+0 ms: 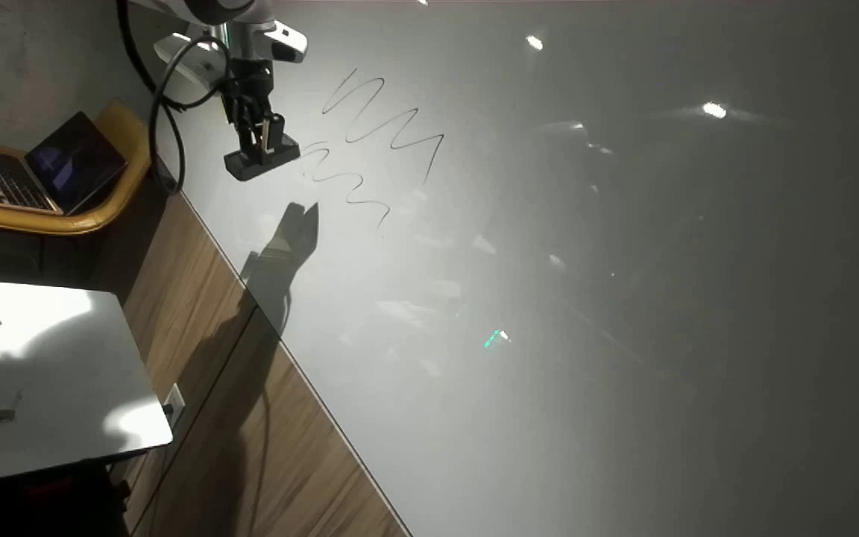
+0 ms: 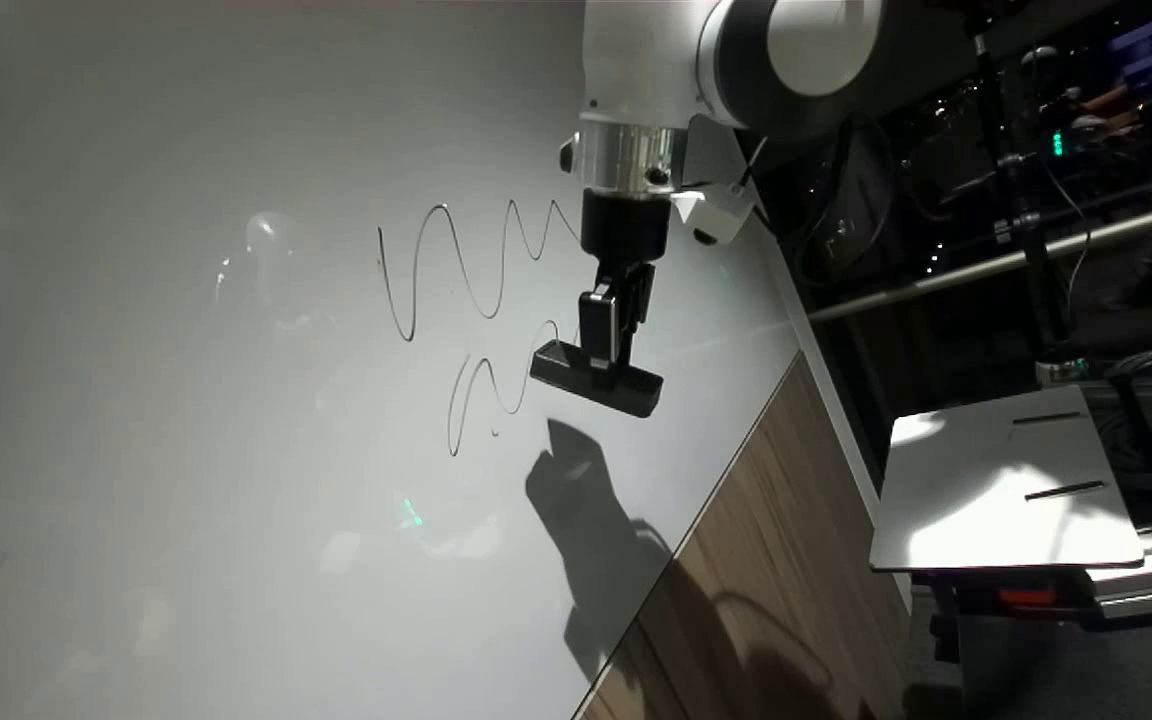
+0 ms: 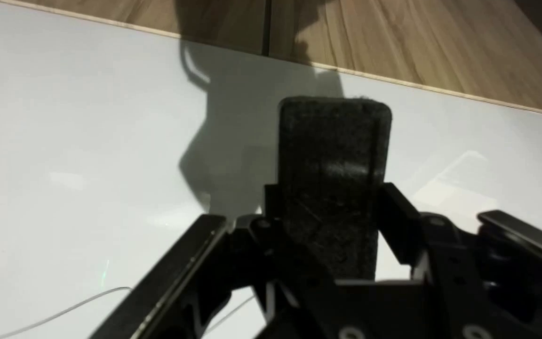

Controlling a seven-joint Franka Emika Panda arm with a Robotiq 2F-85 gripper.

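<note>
My gripper point(image 1: 267, 140) is shut on a black block-shaped eraser point(image 1: 259, 165). In an exterior view the gripper point(image 2: 608, 335) grips the eraser point(image 2: 596, 382) near its middle. In the wrist view the fingers point(image 3: 330, 205) press both long sides of the eraser point(image 3: 334, 146), whose far end sticks out beyond them. The eraser stands off a glossy white board point(image 1: 623, 418), and its shadow falls apart from it. Two dark wavy lines are drawn on the board: a longer upper one point(image 2: 443, 209) and a shorter lower one point(image 2: 485, 362) beside the eraser. The eraser hides part of the lower line.
Wood panelling point(image 1: 325, 425) borders the board's lower edge and also shows in the wrist view point(image 3: 417, 37). A small white table point(image 1: 49, 395) stands near it. A laptop point(image 1: 71, 164) lies on a yellow chair point(image 1: 94, 224). A black cable loop point(image 1: 153, 119) hangs from the arm.
</note>
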